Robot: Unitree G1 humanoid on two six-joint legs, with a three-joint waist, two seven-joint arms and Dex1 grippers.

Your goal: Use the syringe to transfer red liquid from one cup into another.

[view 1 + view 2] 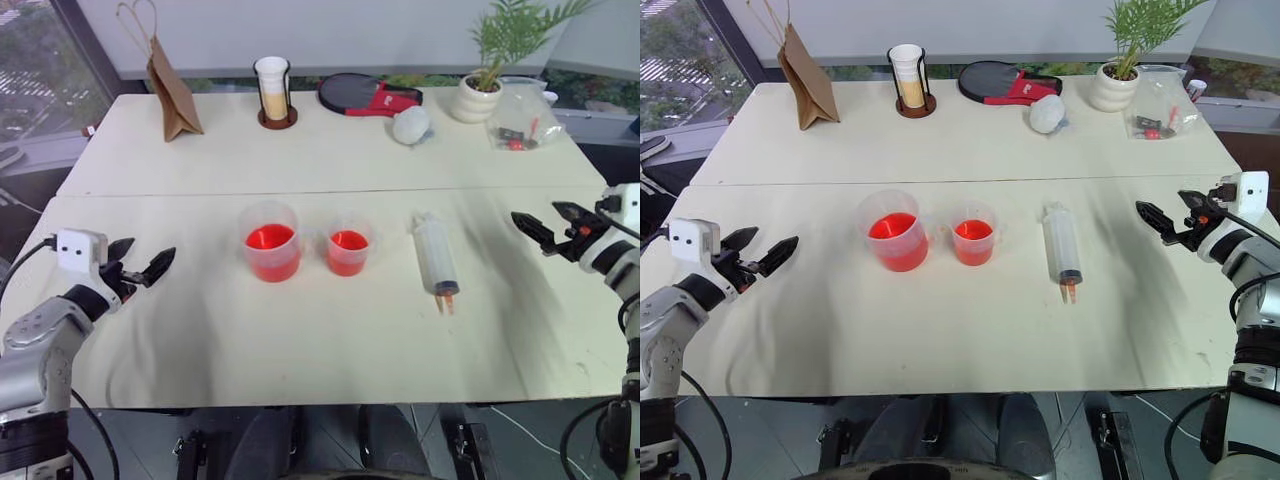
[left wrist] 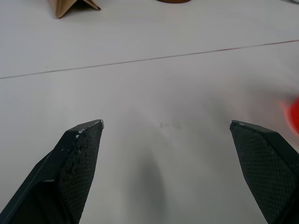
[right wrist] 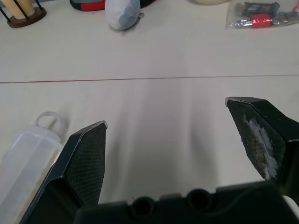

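Left of the right gripper (image 1: 548, 224), nearer it than the left gripper (image 1: 140, 262), the syringe (image 1: 434, 254) is lying lengthwise, tip toward the robot; both grippers are hanging open, empty.

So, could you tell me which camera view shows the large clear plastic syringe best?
The left eye view: the large clear plastic syringe lies whole, orange tip toward the robot. The right eye view shows it likewise. The right wrist view catches its plunger-ring end beside that tool's finger.
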